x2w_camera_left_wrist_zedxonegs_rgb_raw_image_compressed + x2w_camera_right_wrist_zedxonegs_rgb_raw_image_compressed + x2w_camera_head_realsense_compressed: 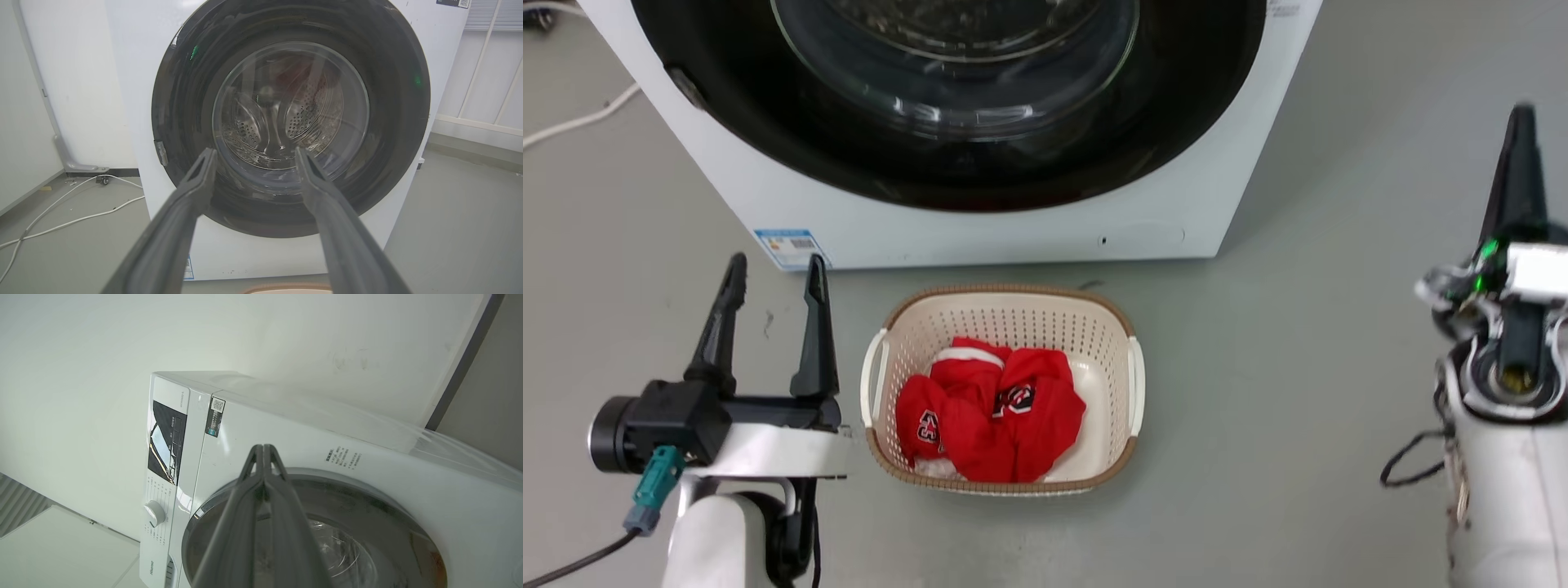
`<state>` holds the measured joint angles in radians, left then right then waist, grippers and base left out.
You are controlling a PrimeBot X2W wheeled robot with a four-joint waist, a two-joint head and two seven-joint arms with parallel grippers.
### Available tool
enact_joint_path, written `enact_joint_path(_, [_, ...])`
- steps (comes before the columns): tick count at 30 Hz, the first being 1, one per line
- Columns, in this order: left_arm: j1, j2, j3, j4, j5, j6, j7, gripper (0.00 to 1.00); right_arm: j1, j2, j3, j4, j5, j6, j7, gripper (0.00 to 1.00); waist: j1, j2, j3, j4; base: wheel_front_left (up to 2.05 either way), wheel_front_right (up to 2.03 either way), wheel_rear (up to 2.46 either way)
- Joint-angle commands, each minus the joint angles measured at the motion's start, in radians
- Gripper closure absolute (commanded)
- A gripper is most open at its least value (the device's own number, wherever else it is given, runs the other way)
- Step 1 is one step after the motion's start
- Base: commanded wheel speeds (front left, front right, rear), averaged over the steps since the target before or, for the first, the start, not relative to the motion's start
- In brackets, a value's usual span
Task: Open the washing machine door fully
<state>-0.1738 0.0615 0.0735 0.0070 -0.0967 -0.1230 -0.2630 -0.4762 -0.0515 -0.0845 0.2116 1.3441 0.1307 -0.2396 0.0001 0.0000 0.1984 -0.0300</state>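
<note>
Grey floor [1298,367], shut washing machine door [392,102] facing spread, empty left hand [772,282]; right hand [263,451] pinched, empty.

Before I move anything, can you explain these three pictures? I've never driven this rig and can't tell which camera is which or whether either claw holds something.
The top picture looks down from the robot's head: the left claw is open, the right claw shut, both empty. Ahead stands the washing machine, its door closed. On the floor sits a laundry basket holding red clothes. The other two pictures come from wrist cameras looking along each claw's fingers at the door.
</note>
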Motion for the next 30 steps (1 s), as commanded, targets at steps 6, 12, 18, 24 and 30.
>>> enact_joint_path(6, [-0.077, 0.013, 0.009, -0.018, -0.012, -0.005, -0.002, 0.0, -0.276, -0.054, -0.037, 0.139, 0.039, 0.0, 0.141, 1.0, -0.0001, 0.0, 0.135, 0.02, 0.0, 0.0, 0.0])
enact_joint_path(12, [-0.11, 0.016, 0.006, -0.023, -0.017, -0.007, -0.002, 0.0, -0.48, -0.103, -0.028, 0.303, 0.019, 0.0, 0.276, 1.0, -0.0001, 0.0, 0.175, 0.02, 0.0, 0.0, 0.0])
enact_joint_path(18, [-0.129, 0.027, -0.002, -0.028, -0.023, -0.008, -0.002, 0.0, -0.692, -0.137, 0.021, 0.501, -0.045, 0.0, 0.471, 1.0, -0.0001, 0.0, 0.2, 0.019, 0.0, 0.0, 0.0])
enact_joint_path(24, [-0.144, 0.04, -0.011, -0.037, -0.032, -0.008, -0.002, 0.0, -0.852, -0.124, 0.063, 0.665, -0.124, 0.0, 0.62, 1.0, -0.0001, 0.0, 0.226, 0.02, 0.0, 0.0, 0.0])
enact_joint_path(30, [-0.163, 0.051, -0.02, -0.047, -0.039, -0.008, -0.002, 0.0, -0.975, -0.101, 0.064, 0.787, -0.187, 0.0, 0.679, 1.0, -0.0001, 0.0, 0.265, 0.025, 0.0, 0.0, 0.0])
